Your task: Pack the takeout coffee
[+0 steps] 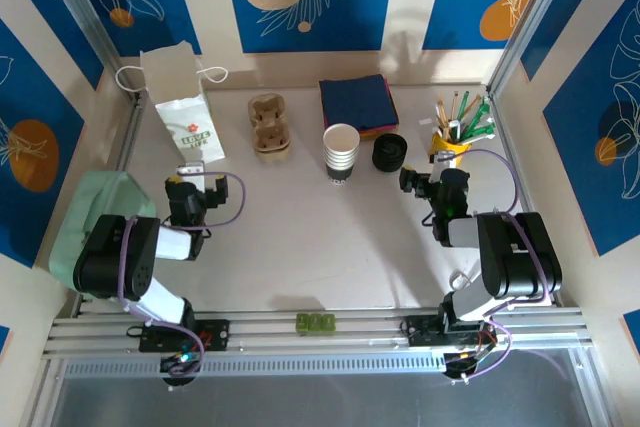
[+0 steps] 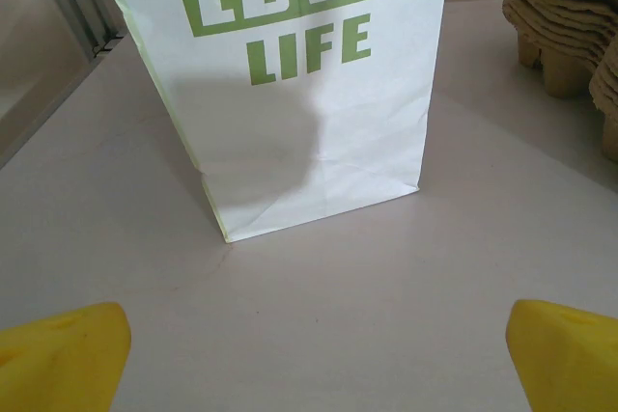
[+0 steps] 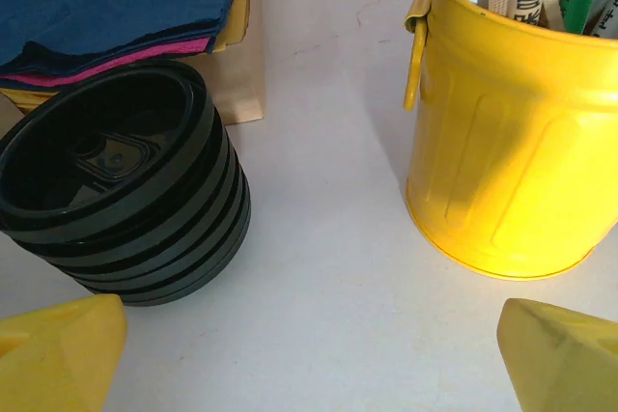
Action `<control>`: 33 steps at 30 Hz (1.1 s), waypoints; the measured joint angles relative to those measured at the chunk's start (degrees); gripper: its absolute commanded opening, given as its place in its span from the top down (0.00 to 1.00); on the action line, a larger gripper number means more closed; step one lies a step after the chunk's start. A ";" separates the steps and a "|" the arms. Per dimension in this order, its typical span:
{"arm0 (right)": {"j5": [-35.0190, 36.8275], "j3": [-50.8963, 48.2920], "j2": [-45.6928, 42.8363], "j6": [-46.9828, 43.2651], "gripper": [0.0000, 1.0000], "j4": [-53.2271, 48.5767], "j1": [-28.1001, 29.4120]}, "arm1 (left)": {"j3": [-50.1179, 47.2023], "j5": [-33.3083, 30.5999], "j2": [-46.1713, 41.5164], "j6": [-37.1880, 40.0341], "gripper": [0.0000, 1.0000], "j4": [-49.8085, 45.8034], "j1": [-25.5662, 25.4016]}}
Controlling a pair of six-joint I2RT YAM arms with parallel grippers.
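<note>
Left tool (image 1: 191, 175) was released, fingers spread, facing the paper bag (image 2: 309, 113); a nudge might topple so light a bag. Coffee cup (image 1: 341, 151) stood far centre on the bench (image 1: 300, 237), seemingly nested in a stack. Right tool (image 1: 411, 178) was likewise released near the black lids (image 3: 121, 190); nested lids might lift together, and the yellow pail (image 3: 502, 161) just right risked bumping.

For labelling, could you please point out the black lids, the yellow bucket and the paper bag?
black lids (image 3: 164, 238), right wrist view, ribbed side.
yellow bucket (image 3: 502, 171), right wrist view, wall.
paper bag (image 2: 319, 142), left wrist view, front.
</note>
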 measured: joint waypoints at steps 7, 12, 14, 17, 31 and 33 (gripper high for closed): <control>0.00 0.00 0.00 0.00 0.01 0.00 0.00 | 0.00 0.00 0.00 0.00 0.01 0.00 0.00; -0.02 0.00 0.00 0.00 0.01 0.00 0.00 | 0.00 0.00 0.00 0.00 0.00 0.00 0.00; -0.02 0.00 0.00 0.02 0.01 0.00 -0.02 | 0.00 0.00 0.00 0.00 0.01 0.00 0.00; -0.02 0.00 0.00 0.02 0.01 0.00 -0.02 | 0.00 0.00 0.00 0.00 0.01 0.00 0.00; -0.02 0.00 0.00 0.00 0.01 -0.02 0.02 | 0.00 0.00 -0.02 0.20 0.01 -0.02 0.00; 0.09 -0.02 -0.07 0.00 0.01 -0.04 0.39 | -0.02 -0.02 -0.66 0.46 0.01 -0.57 -0.02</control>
